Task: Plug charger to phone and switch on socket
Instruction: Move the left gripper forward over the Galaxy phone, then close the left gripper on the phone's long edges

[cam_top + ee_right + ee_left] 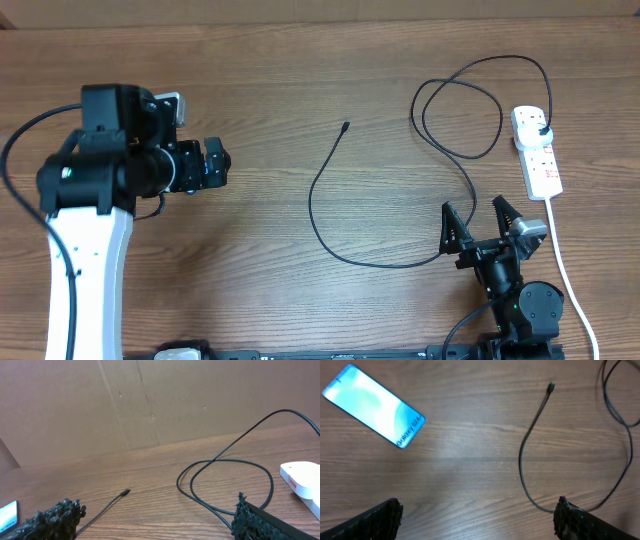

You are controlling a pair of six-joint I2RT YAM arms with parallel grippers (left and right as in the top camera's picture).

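The phone [375, 412] lies on the wooden table with its light blue screen up, at the upper left of the left wrist view; its edge also shows in the right wrist view [7, 512]. The charger cable [312, 200] runs in loops from its free connector tip [345, 126] to a black plug [541, 129] sitting in the white socket [537, 150]. The tip also shows in both wrist views [551, 386] [125, 493]. My left gripper [222, 163] is open and empty, left of the cable. My right gripper [473, 207] is open and empty, beside the cable's lower run.
The socket's white cord [565, 260] trails down the right side past the right arm. A brown cardboard wall [160, 405] stands behind the table. The left arm's body covers the phone's place in the overhead view.
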